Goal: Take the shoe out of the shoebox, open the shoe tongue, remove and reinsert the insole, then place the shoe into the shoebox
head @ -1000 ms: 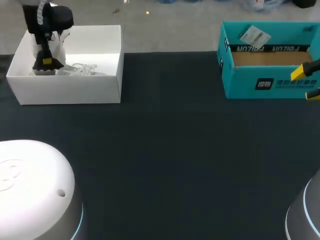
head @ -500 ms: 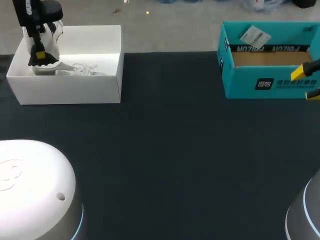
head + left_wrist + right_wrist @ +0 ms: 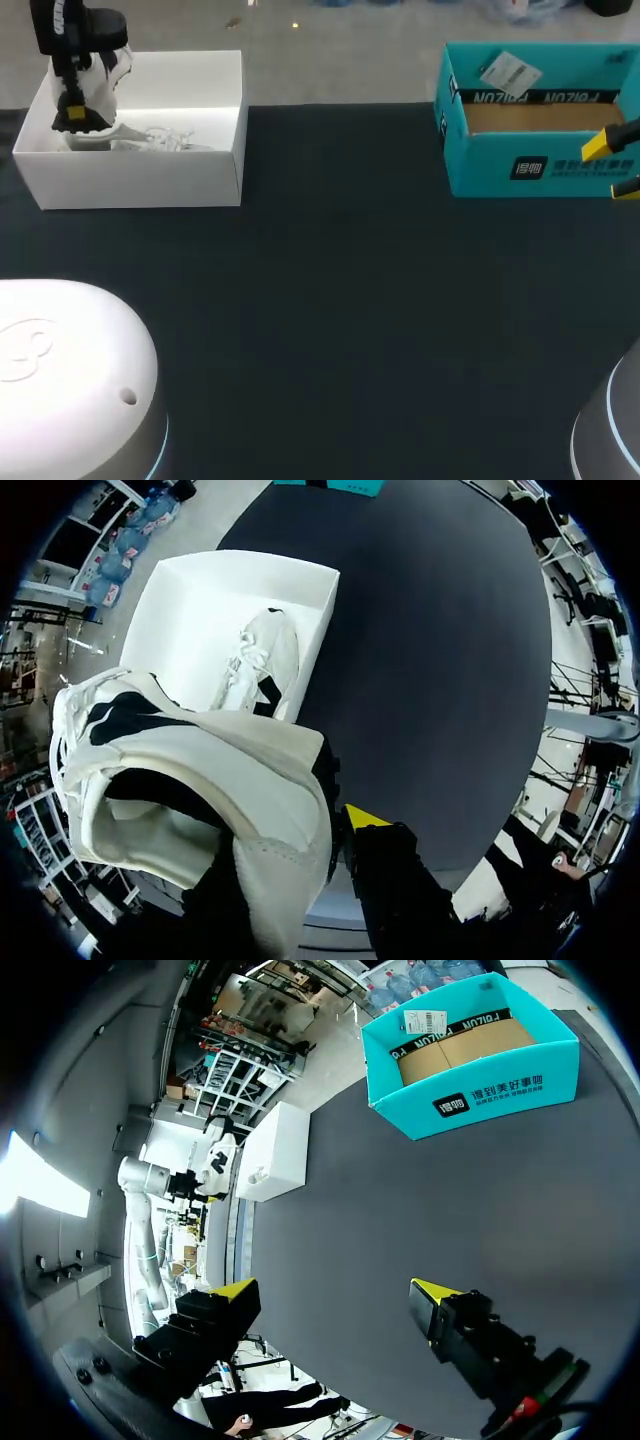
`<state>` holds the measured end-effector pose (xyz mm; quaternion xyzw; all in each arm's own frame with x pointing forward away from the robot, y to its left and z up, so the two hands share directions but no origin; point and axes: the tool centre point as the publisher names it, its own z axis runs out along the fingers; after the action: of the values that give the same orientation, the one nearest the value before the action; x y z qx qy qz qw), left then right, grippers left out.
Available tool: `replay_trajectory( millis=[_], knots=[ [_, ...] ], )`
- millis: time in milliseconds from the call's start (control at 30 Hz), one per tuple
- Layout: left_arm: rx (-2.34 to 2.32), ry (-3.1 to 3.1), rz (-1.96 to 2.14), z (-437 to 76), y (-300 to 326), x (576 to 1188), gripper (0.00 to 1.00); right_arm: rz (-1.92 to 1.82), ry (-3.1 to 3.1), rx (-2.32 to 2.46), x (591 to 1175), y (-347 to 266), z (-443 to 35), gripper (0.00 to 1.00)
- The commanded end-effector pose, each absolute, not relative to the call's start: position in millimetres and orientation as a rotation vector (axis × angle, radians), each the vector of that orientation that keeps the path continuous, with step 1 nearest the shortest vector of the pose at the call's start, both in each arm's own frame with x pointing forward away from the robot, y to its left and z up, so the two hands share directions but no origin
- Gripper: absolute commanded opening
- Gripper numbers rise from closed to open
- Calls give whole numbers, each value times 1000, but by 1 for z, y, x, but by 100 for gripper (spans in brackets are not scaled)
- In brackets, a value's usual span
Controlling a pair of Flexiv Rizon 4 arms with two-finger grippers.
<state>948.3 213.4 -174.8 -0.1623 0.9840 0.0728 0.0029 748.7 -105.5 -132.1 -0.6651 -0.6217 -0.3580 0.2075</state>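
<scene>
Two white shoes show. One shoe [image 3: 200, 780], with black patches, hangs in the air, pinched by the left pincer [image 3: 75, 115]. It is above the far left corner of the white shoebox [image 3: 140, 180]. From the left wrist, one yellow fingertip [image 3: 365, 817] shows right beside the shoe. The other fingertip is hidden behind it.

The second shoe [image 3: 262, 665] lies inside the white shoebox with its laces up, close to one wall. The shoebox sits at the far left of the dark bench [image 3: 350, 300].

At the far right sits a teal box [image 3: 500, 172], open on top, with brown card inside. The right pincer [image 3: 335, 1295] hangs by the teal box's near right corner. It is spread wide, with nothing between its fingers. The two boxes are well apart.
</scene>
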Motion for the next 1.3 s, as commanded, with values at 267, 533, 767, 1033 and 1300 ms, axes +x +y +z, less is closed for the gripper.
replay_trajectory(
  millis=[267,533,767,1033,1300],
  knots=[
    [-416,3111,135,-170,274,999,0,-993,-1731,-1854,749,-105,-132,100],
    [-254,3100,204,-172,306,1050,0,-993,-1731,-1854,749,-105,-132,100],
    [-279,3065,203,-181,319,1093,0,-993,-1731,-1854,749,-105,-132,100],
    [-328,3101,173,-196,319,1129,0,-993,-1731,-1854,749,-105,-132,100],
    [-363,3112,165,-198,317,1132,0,-993,-1731,-1854,749,-105,-132,100]
  ],
)
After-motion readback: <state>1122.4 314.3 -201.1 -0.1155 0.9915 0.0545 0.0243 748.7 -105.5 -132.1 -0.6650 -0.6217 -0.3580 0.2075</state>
